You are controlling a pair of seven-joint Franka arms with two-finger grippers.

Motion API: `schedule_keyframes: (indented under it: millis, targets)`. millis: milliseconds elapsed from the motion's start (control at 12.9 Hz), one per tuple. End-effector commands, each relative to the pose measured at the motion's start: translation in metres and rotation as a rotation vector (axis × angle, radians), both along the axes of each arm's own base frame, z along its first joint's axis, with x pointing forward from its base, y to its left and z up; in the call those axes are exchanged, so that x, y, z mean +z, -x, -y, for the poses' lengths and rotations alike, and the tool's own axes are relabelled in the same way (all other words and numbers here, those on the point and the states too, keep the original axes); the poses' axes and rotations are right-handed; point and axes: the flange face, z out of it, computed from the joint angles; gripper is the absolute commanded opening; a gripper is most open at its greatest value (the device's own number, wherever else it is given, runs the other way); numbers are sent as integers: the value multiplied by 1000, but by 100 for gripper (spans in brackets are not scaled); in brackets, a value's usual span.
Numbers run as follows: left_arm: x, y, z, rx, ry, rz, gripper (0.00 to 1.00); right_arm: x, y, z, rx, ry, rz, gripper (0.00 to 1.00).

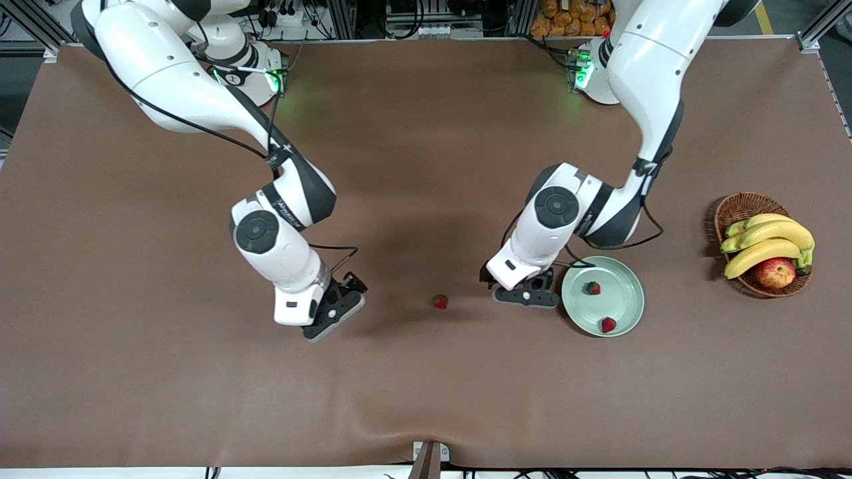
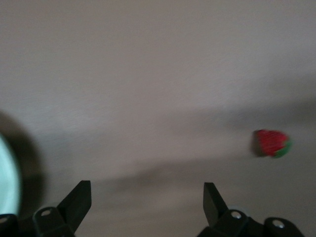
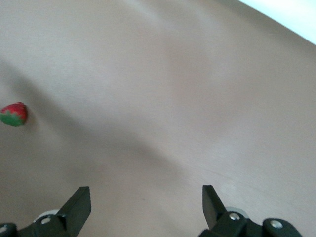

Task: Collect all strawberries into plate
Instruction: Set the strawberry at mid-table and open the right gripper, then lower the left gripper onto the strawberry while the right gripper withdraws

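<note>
The mint-green plate [image 1: 627,293] lies toward the left arm's end of the table, and its edge [image 2: 7,183] shows in the left wrist view. Two strawberries rest in it, one [image 1: 592,288] farther from the front camera and one [image 1: 608,324] nearer. A third strawberry [image 1: 439,301] [image 2: 272,143] [image 3: 14,114] lies on the bare table between the two grippers. My left gripper [image 1: 528,296] [image 2: 147,197] hangs low beside the plate, open and empty. My right gripper [image 1: 335,314] [image 3: 146,197] is low over the table toward the right arm's end, open and empty.
A brown wicker basket [image 1: 737,203] with bananas [image 1: 765,241] and a red-yellow apple [image 1: 775,273] stands toward the left arm's end, past the plate. A brown cloth [image 1: 426,399] covers the table, with a small clamp [image 1: 429,458] at its front edge.
</note>
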Motion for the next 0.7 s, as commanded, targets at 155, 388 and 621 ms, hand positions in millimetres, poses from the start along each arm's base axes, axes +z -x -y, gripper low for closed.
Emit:
schedule_keyframes:
  millis: [155,388,621]
  targets:
    - [6,-1,37,54,18,24,100,36,11,89,-83,52,18,100]
    - [21,10,75,7,52,67,100,72,24,146,-159,127,49,100]
    - [17,12,96,-32,98,122,100,118,46,191,-230,223,55,100]
